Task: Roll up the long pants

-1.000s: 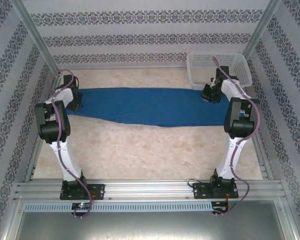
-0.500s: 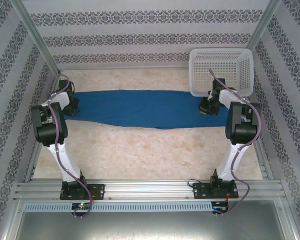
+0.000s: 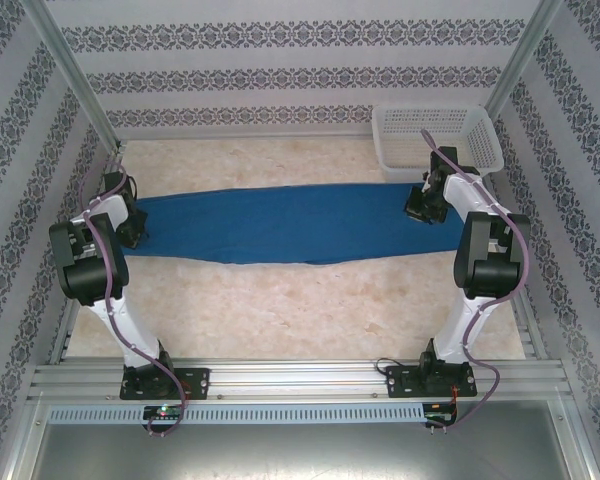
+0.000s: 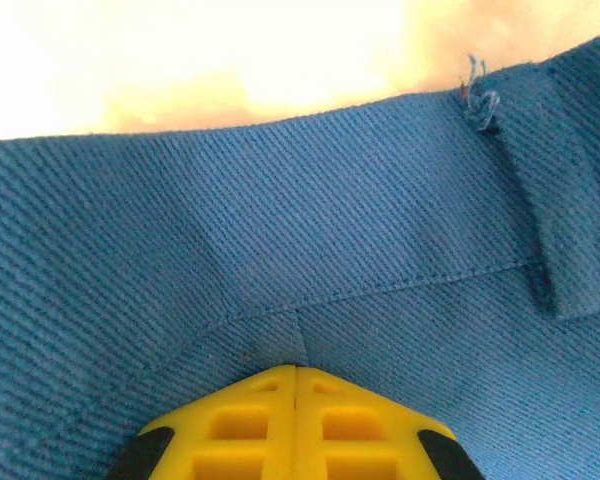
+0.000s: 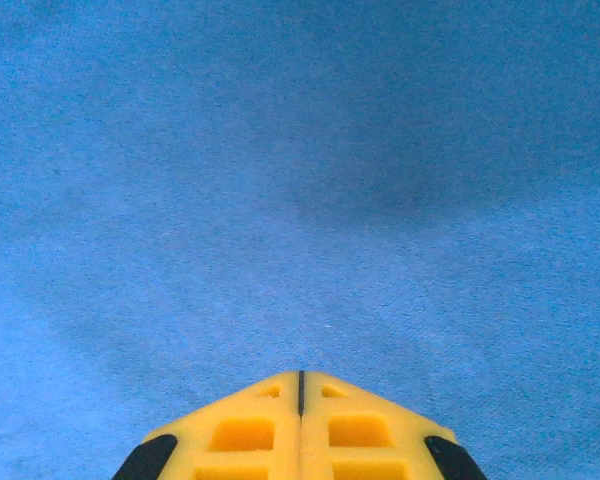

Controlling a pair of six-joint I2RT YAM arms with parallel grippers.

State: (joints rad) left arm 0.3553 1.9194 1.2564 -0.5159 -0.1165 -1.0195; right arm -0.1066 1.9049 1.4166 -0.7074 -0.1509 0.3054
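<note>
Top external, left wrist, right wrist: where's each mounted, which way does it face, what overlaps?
Top external: above and behind the bases, looking down on table, long pants, basket; both arms show.
Left wrist: on the left arm, facing the pants' waistband; left gripper closed on it.
Right wrist: on the right arm, facing blue fabric; right gripper closed.
Shared: the pants, in all three.

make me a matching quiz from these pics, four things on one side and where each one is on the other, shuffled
Things:
1. long pants
2. basket
3. left gripper
4. right gripper

Places:
a. far right corner of the table
b. shut at the pants' left end, by a stitched seam
c. stretched flat, left to right, across the table
d. shut at the pants' right end, just in front of the basket

Pairs: 1-c, 2-a, 3-b, 4-d
</note>
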